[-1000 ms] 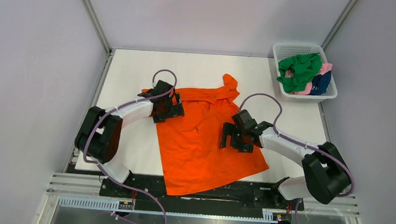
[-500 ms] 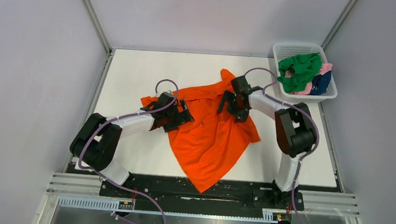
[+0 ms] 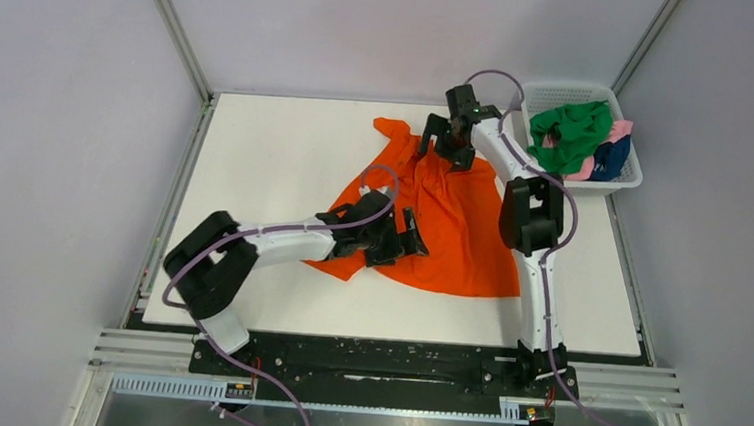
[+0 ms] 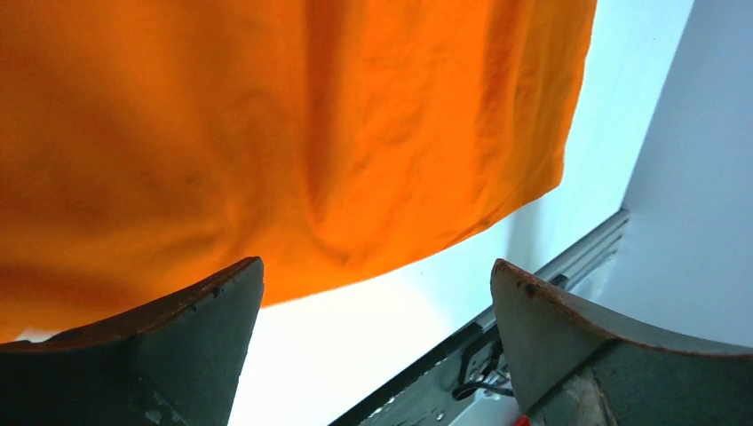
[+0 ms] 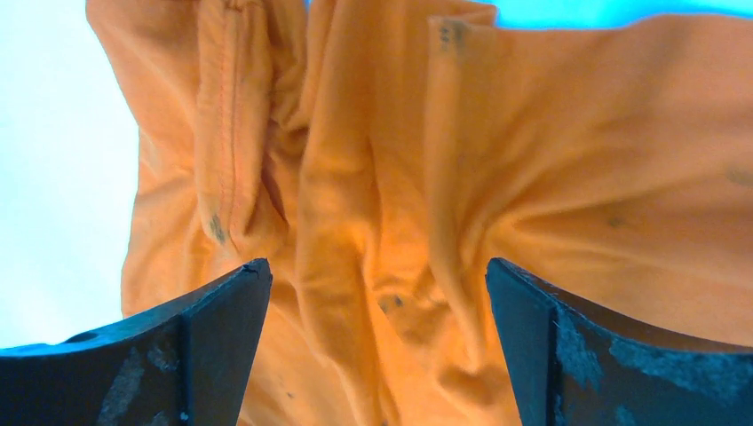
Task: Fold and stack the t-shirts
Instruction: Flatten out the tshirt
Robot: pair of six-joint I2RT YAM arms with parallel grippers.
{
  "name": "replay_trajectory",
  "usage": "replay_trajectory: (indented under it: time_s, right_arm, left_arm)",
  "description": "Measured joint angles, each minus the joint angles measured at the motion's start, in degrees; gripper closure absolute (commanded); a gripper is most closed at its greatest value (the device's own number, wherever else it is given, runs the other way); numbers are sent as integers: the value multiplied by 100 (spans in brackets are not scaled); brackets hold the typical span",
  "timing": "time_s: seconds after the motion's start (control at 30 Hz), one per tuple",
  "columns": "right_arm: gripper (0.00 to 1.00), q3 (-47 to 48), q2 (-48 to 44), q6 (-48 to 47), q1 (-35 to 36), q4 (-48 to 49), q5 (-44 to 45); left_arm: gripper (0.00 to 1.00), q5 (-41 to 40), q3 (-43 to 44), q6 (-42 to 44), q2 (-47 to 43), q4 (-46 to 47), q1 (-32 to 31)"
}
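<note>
On the left, the white table (image 3: 257, 145) lies bare up to its metal edge rail. The left arm (image 3: 281, 238) reaches from its base at the near left corner across toward the middle, low over the surface. The left gripper (image 3: 406, 237) sits over the near left part of the orange t-shirt (image 3: 457, 229). In the left wrist view its 2 fingers (image 4: 178, 346) stand wide apart, with nothing caught between them. Beyond the tips are orange cloth, a strip of white table and the rail at the table's edge.

The orange t-shirt lies crumpled in the middle of the table, running from a bunched point at the far side down to a broader hem nearer the arms. One corner pokes out to the left under the left arm's wrist. Its surface is creased, not flat (the folds show best in the right wrist view).

The right gripper (image 3: 444, 153) is at the far end of the shirt, on the bunched cloth. Its 2 fingers (image 5: 204, 346) are also spread wide, with pleated orange fabric and a seam showing between them and none of it pinched. The right arm (image 3: 538, 284) stretches almost straight from its base to the far side.

At the far right corner stands a white mesh basket (image 3: 562, 89). It holds a green t-shirt (image 3: 569, 131) on top, with a pink t-shirt (image 3: 578, 170) and a navy t-shirt (image 3: 609, 157) beneath it.
</note>
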Motion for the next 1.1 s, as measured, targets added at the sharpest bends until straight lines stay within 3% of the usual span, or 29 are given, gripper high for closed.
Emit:
replay_trajectory:
  time_s: [0.13,0.37,0.57,0.7,0.83,1.1]
  right_arm:
    - [1,-785,-776,-245,0,-57,345]
    - [0,-4210,-4035,-144,-2,584,933]
    - [1,-6450,-6413,199,0,1034,1189]
    - [0,-7508,-7364,494,0,1054,1204]
    - [0,-7995,-7910,627,0,1056,1176]
    - [0,-8100,-8030,647,0,1064,1174]
  left_arm:
    - [1,-728,-494,236,-1204,-651,-4]
    - [1,-2540,-1235,323,-4111,-2170,72]
    - [1,-3252,-1993,308,-5206,-3292,684]
    - [4,-3060,-2450,448,-5261,-3425,1401]
    - [10,-2699,-2549,702,-4708,-3248,1956]
    - [15,-2127,-2129,1130,-3053,-2721,2170]
